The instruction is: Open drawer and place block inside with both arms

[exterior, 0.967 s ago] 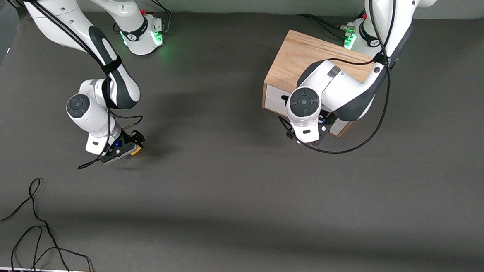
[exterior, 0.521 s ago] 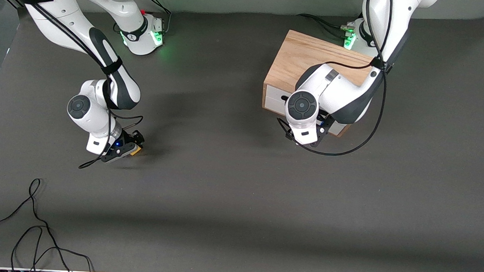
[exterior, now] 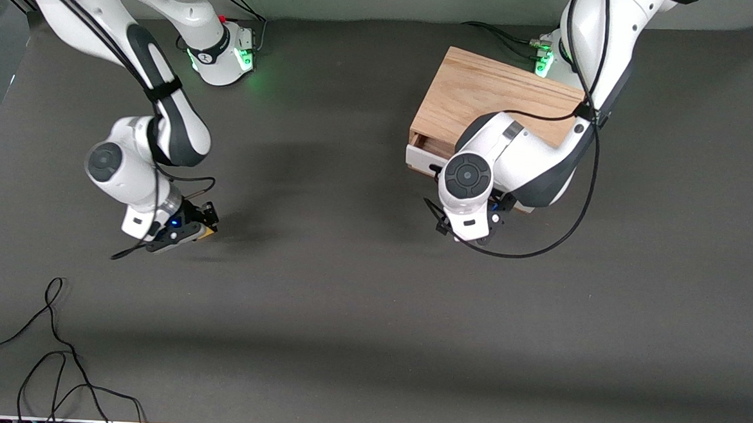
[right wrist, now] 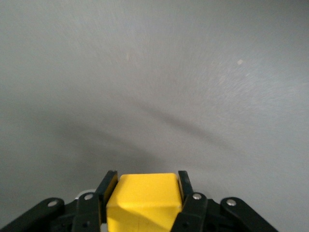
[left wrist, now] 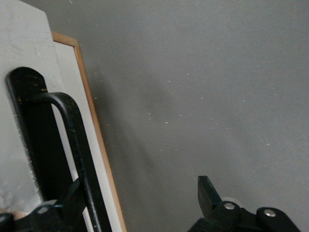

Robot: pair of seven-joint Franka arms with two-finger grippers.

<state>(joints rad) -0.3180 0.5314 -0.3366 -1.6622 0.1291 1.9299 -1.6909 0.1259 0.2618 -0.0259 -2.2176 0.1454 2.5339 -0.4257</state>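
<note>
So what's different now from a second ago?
The drawer has slid a little way out of the cabinet; it was shut before. The left gripper, hooked on the handle, drew back toward the front camera. The right gripper closed on the block and lifted it slightly. The cabinet stayed put.
</note>
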